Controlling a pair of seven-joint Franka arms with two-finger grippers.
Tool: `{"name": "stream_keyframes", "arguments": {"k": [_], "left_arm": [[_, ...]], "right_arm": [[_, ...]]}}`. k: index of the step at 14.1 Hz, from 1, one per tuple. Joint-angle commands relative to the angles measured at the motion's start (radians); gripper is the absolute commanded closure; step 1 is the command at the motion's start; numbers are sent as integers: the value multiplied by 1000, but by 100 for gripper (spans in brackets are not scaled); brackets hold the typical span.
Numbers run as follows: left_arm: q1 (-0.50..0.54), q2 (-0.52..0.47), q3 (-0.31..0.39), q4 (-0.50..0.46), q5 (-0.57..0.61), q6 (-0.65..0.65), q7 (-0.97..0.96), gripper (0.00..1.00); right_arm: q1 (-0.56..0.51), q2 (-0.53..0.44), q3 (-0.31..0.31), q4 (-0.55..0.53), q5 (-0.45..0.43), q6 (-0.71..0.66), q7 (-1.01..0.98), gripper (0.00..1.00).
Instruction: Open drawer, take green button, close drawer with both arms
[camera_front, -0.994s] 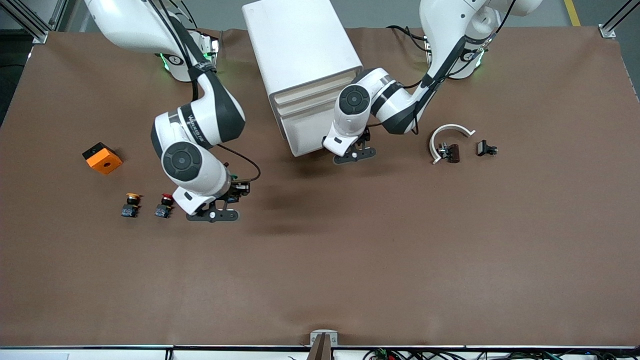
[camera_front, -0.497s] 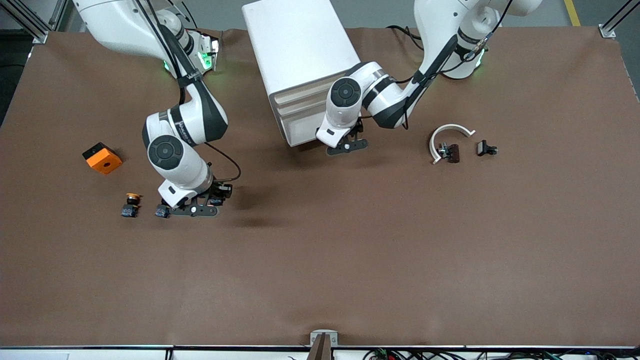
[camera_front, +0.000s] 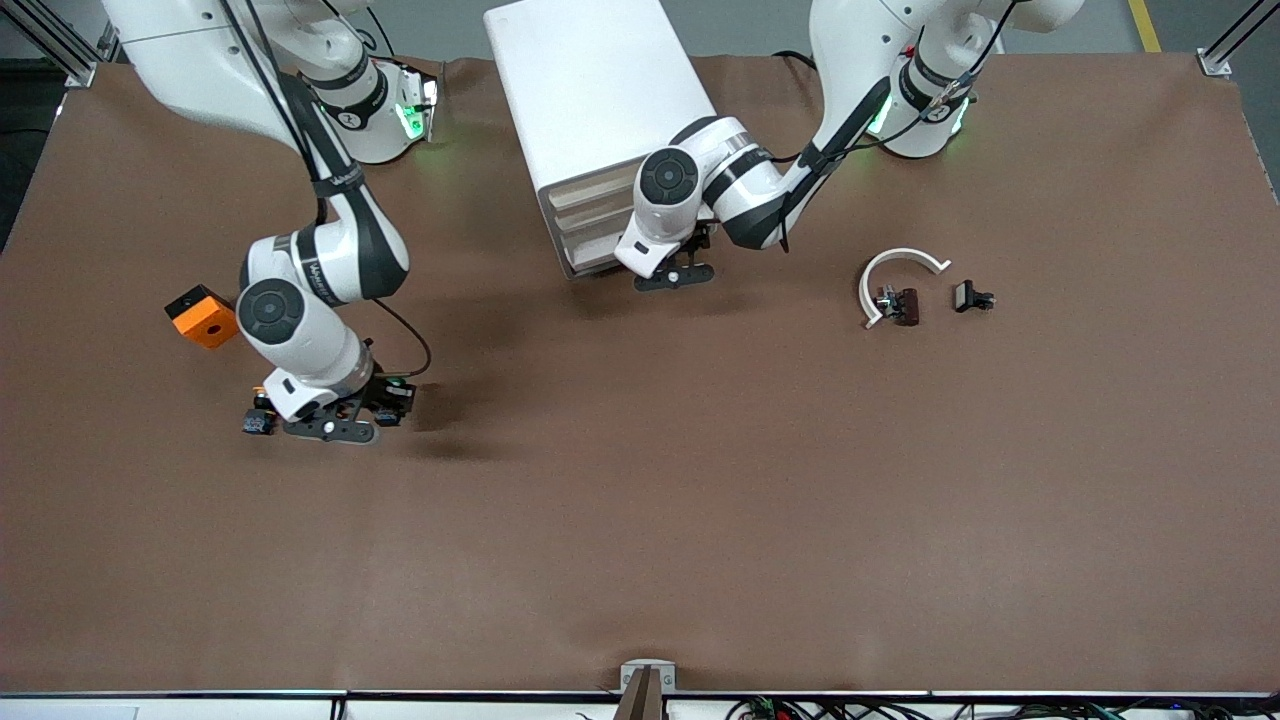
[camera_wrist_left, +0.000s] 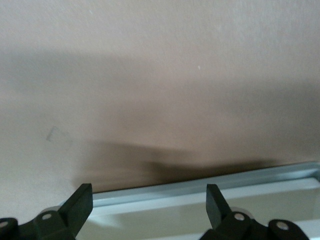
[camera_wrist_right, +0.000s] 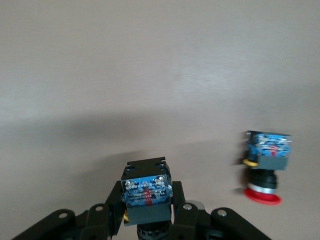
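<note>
Right wrist view shows the right tool (camera_wrist_right: 147, 220) pinching the button (camera_wrist_right: 146, 196) near the red button (camera_wrist_right: 265, 167); the left tool (camera_wrist_left: 149, 206) is spread before the drawer unit (camera_front: 600, 120).

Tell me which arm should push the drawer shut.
Left. Its open left gripper is right in front of the drawer, with the drawer's rim just under its fingers. The right gripper is shut on a button over the table beside the red button, away from the drawer.
</note>
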Motion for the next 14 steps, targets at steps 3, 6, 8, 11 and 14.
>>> {"name": "stream_keyframes", "arguments": {"k": [3,6,8,11,14], "left_arm": [[4,11,-31,-5,-79,16,-10,0],[22,2,-30,11,-82,16,-31,0],[38,-9,-18,53,-71,7,-80,0],[119,-35,-2,107,-36,-36,-74,0],[211,-50,-4,214,131,-190,-73,0]], "right_arm": [[-58,-6,22,-36,-13,16,-1,100],[-58,25,23,-32,2,16,11,100],[-47,54,25,-24,77,30,11,100],[-27,60,25,-16,96,31,15,100],[-17,84,26,11,120,33,19,100]]}}
